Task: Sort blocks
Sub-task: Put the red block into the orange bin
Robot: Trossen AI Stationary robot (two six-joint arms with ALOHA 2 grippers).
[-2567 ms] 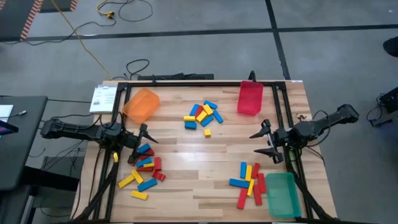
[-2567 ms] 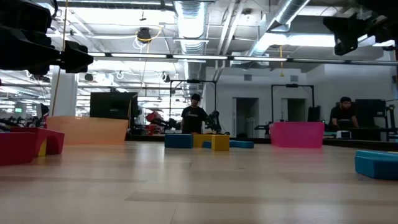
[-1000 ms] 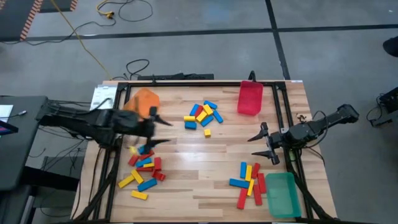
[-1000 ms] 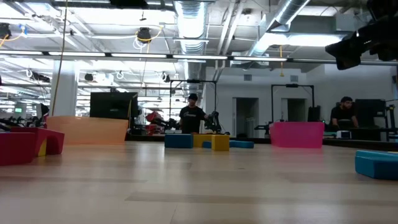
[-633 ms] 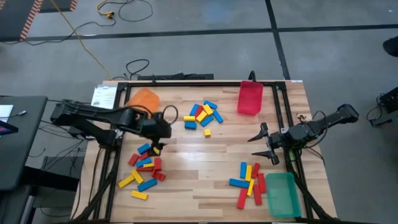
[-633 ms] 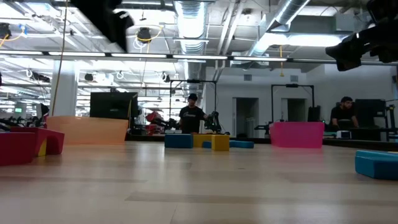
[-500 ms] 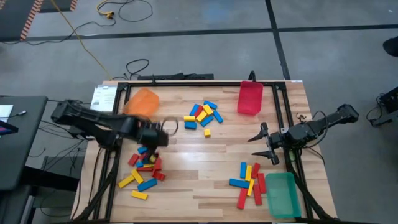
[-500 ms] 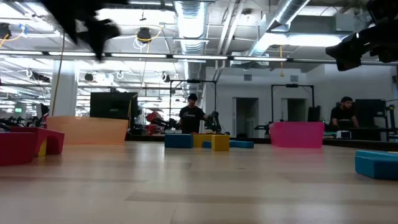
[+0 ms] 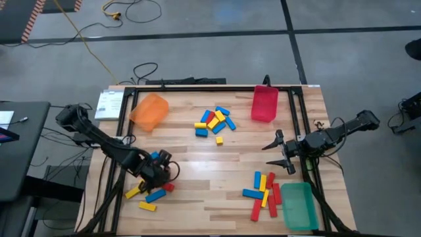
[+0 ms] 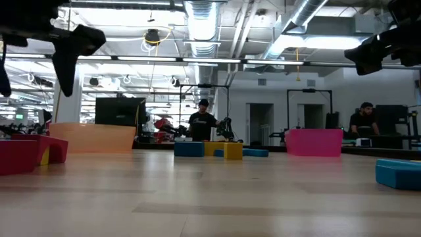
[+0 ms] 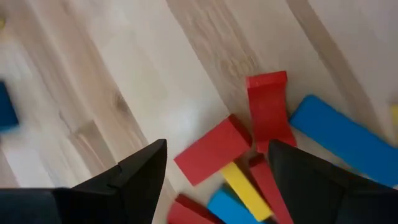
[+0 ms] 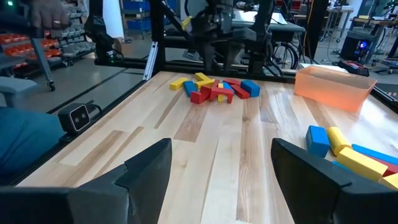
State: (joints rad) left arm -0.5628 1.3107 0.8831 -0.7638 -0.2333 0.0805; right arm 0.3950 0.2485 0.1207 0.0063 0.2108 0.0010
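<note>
High view shows my left gripper has swung down from near the orange bin onto the left pile of blocks, jaws wide and empty, ready to pick; right gripper waits open

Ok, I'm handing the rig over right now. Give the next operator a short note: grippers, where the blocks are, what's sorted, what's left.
Left gripper: open, empty, low over the near-left pile of blocks, a red block between its fingers.
Right gripper: open, empty, waiting at the right side.
Other blocks: centre pile, near-right pile beside the green bin.
Orange bin far left, red bin far right.
Done: no block visible in any bin.
Left: all three piles.
</note>
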